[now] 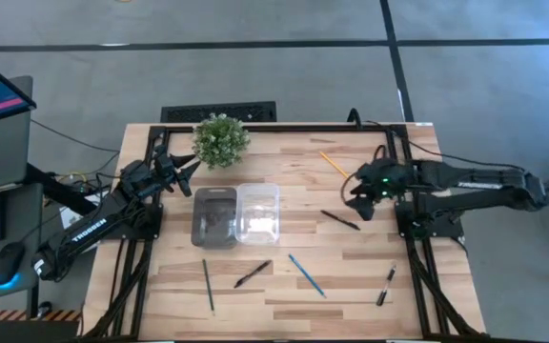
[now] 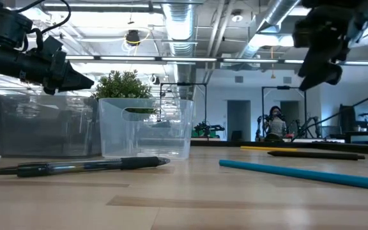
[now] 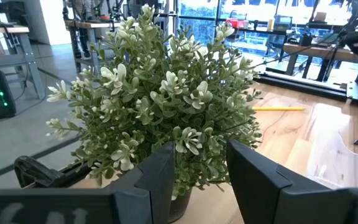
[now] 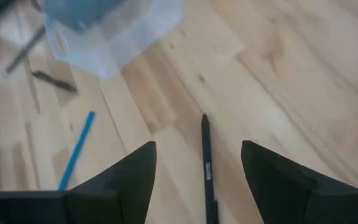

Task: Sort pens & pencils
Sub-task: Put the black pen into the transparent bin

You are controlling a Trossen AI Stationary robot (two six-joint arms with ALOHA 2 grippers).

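Pens: you see one black pen lying mid-right on the tabletop.
Right hand: spread, above it.
Left hand: spread, upper left.

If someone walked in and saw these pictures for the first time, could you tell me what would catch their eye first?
Probably the leafy potted plant at the table's far edge, right in front of the left gripper. Next, the two plastic bins side by side mid-table, one smoky and one clear, with pens and pencils scattered around them. The right gripper hangs open over a black pen, with a yellow pencil lying beyond it.
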